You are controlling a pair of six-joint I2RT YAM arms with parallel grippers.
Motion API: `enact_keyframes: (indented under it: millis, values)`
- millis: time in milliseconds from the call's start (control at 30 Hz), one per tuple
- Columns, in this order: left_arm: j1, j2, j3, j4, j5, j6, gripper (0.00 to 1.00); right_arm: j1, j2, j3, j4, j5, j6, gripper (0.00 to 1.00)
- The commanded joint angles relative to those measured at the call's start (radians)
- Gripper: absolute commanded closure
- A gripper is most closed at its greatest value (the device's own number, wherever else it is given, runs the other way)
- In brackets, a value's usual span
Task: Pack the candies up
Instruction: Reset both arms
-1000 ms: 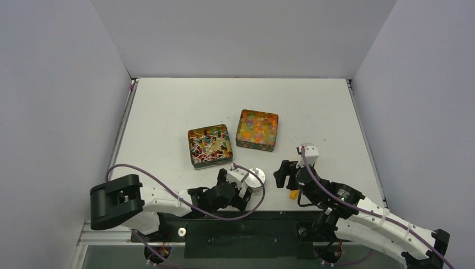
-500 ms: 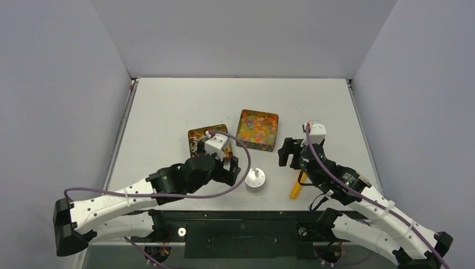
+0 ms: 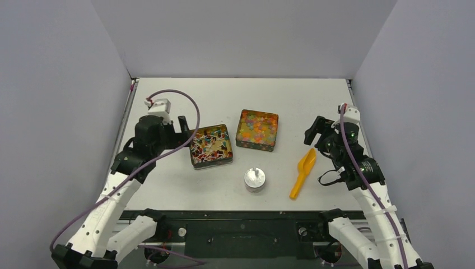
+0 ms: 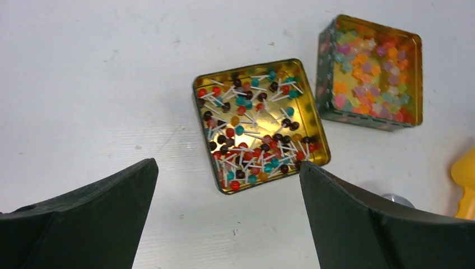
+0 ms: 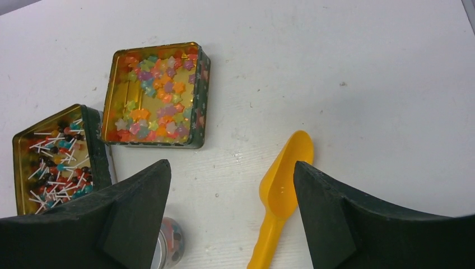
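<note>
Two open tins hold the candies. The left tin [image 3: 193, 152] holds red, teal and dark ball sweets on white sticks [image 4: 252, 126]. The right tin [image 3: 256, 145] holds orange, yellow, pink and green star-shaped sweets [image 5: 154, 92]. A small lidded glass jar [image 3: 255, 180] with a few sweets inside stands in front of them. The orange scoop [image 3: 302, 172] lies empty on the table, right of the jar. My left gripper [image 3: 183, 129] is open and empty, raised left of the left tin. My right gripper [image 3: 316, 131] is open and empty, raised above the scoop's bowl [image 5: 288, 179].
The white table [image 3: 168, 101] is walled at the back and both sides. The jar also shows at the bottom of the right wrist view [image 5: 168, 241]. Its lid [image 4: 396, 199] and the scoop [image 4: 465, 179] show at the left wrist view's right edge.
Both arms have lifted away from the near edge. The left gripper swung from beside the jar to left of the left tin. The right gripper moved back and right, uncovering the scoop.
</note>
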Motion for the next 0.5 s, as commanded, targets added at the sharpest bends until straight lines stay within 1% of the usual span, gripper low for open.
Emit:
enact_keyframes:
  millis: [0,100,133,200,367,467]
  values:
    - [0.171,-0.049,-0.026,0.064,0.149,0.014,0.04,-0.062,-0.014,0.012,0.011,-0.079,-0.012,0.23]
    - [0.188,-0.092,-0.078,0.096,0.148,0.002,0.04,-0.075,-0.048,-0.032,0.022,-0.069,-0.02,0.23]
    - [0.188,-0.106,-0.09,0.108,0.126,-0.005,0.04,-0.075,-0.077,-0.044,0.027,-0.065,-0.02,0.2]
    - [0.188,-0.152,-0.123,0.117,0.094,-0.032,0.04,-0.075,-0.122,-0.076,0.04,-0.074,-0.027,0.18]
    - [0.188,-0.281,-0.2,0.127,0.124,-0.011,0.04,-0.073,-0.236,-0.157,0.074,-0.045,-0.041,0.17]
    - [0.187,-0.327,-0.24,0.125,0.126,-0.011,0.04,-0.073,-0.295,-0.187,0.089,-0.026,-0.039,0.16]
